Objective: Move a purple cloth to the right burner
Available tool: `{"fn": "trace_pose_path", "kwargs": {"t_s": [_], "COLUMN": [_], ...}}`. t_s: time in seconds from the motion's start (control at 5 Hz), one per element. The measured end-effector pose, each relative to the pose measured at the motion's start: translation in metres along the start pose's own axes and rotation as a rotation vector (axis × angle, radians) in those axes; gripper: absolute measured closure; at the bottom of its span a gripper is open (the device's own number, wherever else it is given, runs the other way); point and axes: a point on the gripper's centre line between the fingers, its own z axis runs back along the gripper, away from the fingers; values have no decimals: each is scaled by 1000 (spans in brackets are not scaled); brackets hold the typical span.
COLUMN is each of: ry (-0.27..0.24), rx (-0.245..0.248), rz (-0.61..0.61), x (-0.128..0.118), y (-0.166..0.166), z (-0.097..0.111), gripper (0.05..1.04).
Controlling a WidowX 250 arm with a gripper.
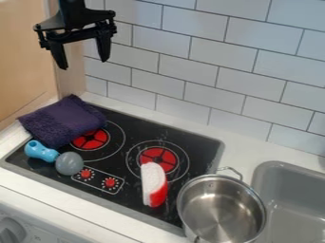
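White bench [38, 193] fronts the black stove [198, 152]. Near its right corner, the metal pot [219, 209] could be knocked by a wide swing. A red-and-white toy [154, 185], reaching onto the right burner [164, 159], might prop up whatever lands there; the blue-and-gray toy [69, 163] could be dragged by a trailing fold. Pinched shallowly, the purple cloth [63, 118] might unfold or slip. It lies over the stove's far left corner, thick, fuzzy and folded, with a smoother band. Above, the tool [84, 65] hangs empty, fingers apart.
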Motion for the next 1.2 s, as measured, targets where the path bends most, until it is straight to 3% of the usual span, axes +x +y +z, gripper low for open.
{"fn": "trace_pose_path", "kwargs": {"t_s": [0.2, 0.6, 1.0, 1.2], "ry": [55, 91, 206, 261], "rx": [27, 24, 50, 86], "rz": [3, 104, 163, 164], "x": [-13, -5, -6, -6], "y": [7, 36, 63, 67], "z": [-14, -21, -56, -78], "gripper": [84, 84, 84, 84]}}
